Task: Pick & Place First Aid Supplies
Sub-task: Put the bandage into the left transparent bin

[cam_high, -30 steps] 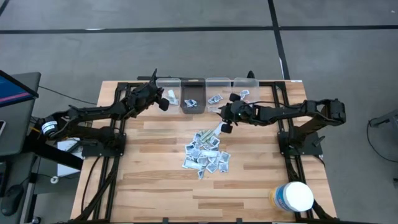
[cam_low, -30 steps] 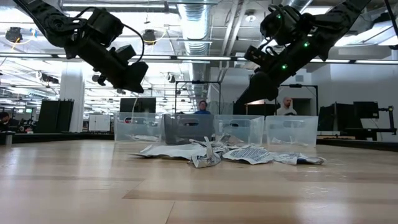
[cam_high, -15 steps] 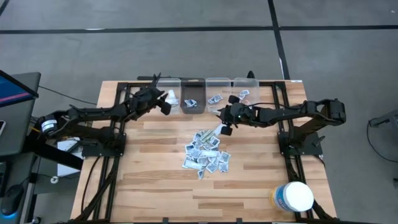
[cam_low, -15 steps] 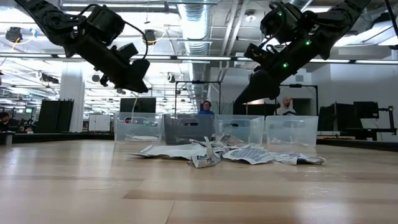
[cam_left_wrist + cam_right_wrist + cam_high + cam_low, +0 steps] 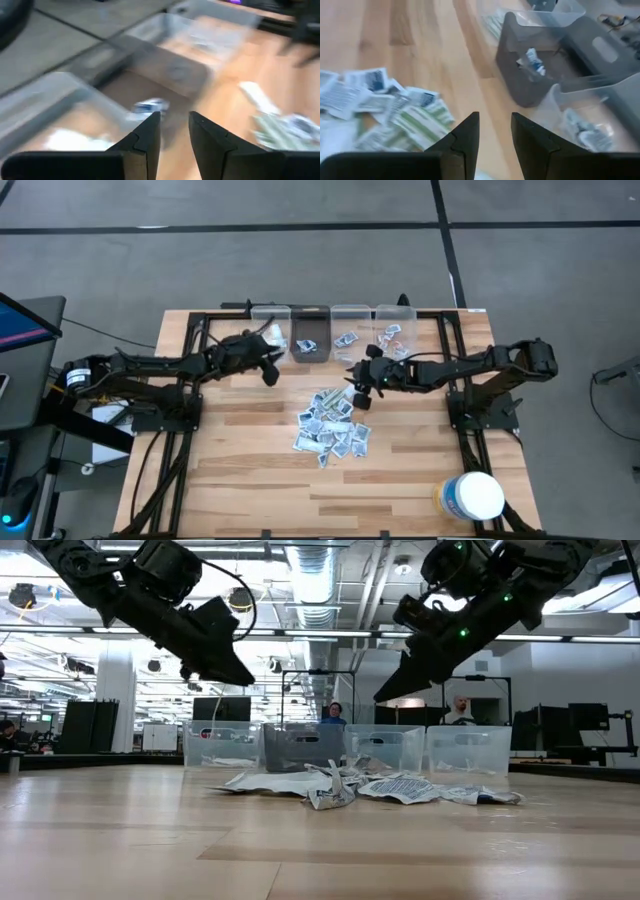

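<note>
Packet print unreadable. Left gripper (image 5: 268,366): fingers slightly parted, empty, bins (image 5: 271,315) just ahead. Right gripper (image 5: 356,394): slightly parted, empty, above packet pile (image 5: 330,428) edge.

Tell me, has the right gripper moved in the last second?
Yes. The right gripper drew back from the bins, toward the packet pile.

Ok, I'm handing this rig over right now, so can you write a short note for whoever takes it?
Left gripper: open, empty, above the table in front of the bins.
Right gripper: open, empty, above the far edge of the packet pile.
Done: a few packets lie in the four bins at the far edge.
Left: most packets still loose in the pile at mid-table, to be sorted.
The white tub stands at the near right corner.
</note>
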